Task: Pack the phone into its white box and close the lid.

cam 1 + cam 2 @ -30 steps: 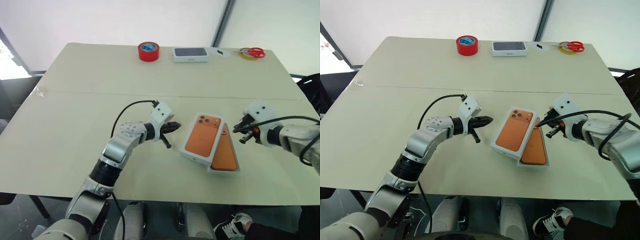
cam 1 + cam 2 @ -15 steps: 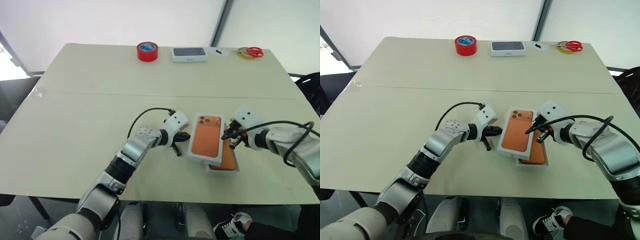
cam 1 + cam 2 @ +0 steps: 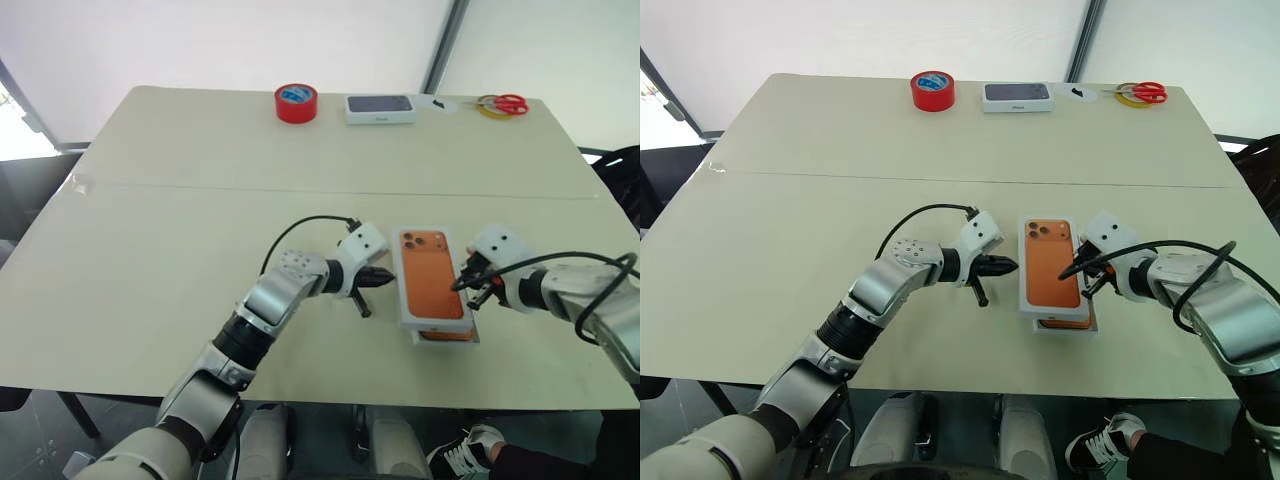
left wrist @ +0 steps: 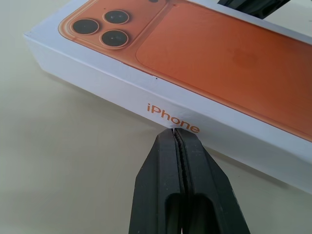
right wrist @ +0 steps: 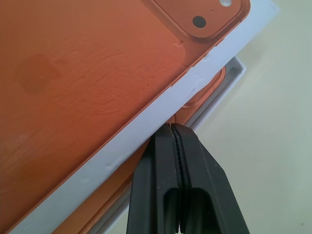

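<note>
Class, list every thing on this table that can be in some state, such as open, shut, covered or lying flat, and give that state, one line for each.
lid: picture side up on the white box, not yet squared over it.
white box: mostly covered, near corner showing.
phone: in the box, an edge showing.
left gripper: shut, tips at the lid's side.
right gripper: shut, tips at the lid's other side.
scissors: closed, lying flat.

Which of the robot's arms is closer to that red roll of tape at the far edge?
Left. Its end effector is nearer the red tape roll; the right sits farther right.
</note>
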{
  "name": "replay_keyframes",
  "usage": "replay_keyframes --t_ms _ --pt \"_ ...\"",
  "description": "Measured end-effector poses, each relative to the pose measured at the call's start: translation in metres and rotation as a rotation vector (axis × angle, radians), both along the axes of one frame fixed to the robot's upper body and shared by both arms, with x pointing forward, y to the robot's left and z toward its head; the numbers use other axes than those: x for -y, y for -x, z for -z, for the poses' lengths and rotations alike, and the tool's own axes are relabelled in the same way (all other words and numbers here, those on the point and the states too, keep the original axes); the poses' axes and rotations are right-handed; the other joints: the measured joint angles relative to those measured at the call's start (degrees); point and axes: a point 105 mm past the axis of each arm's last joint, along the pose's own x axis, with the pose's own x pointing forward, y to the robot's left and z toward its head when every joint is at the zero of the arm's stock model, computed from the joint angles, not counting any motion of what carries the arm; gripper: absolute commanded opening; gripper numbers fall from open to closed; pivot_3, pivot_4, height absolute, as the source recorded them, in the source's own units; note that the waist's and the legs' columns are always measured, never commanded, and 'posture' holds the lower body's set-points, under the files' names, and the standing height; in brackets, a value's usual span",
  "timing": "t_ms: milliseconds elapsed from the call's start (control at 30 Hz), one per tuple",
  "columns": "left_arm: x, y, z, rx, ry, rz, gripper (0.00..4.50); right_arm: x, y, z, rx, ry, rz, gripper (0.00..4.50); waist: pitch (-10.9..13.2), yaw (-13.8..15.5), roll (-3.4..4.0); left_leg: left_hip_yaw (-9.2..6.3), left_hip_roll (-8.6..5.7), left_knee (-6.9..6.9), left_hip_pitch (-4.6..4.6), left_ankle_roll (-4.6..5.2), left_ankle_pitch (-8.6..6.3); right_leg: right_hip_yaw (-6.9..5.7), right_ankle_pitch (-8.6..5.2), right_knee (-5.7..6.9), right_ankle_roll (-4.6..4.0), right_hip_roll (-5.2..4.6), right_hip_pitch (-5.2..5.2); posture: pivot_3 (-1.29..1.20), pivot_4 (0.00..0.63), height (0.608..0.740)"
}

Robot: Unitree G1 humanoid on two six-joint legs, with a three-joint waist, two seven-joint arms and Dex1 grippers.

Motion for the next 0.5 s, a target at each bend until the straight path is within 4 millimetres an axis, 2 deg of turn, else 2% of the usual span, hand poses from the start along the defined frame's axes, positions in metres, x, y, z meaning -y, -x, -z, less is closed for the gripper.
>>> replay_keyframes --t_ms 500 --pt "0.013 0.013 0.001 -0.010 -0.003 0.079 0.00 0.014 0.011 0.004 -0.019 0.005 0.039 0.02 0.00 0.01 0.00 -0.02 -0.01 0.00 0.02 0.00 0.00 0.00 -0.02 0.00 -0.02 0.01 0.01 0.00 0.150 0.730"
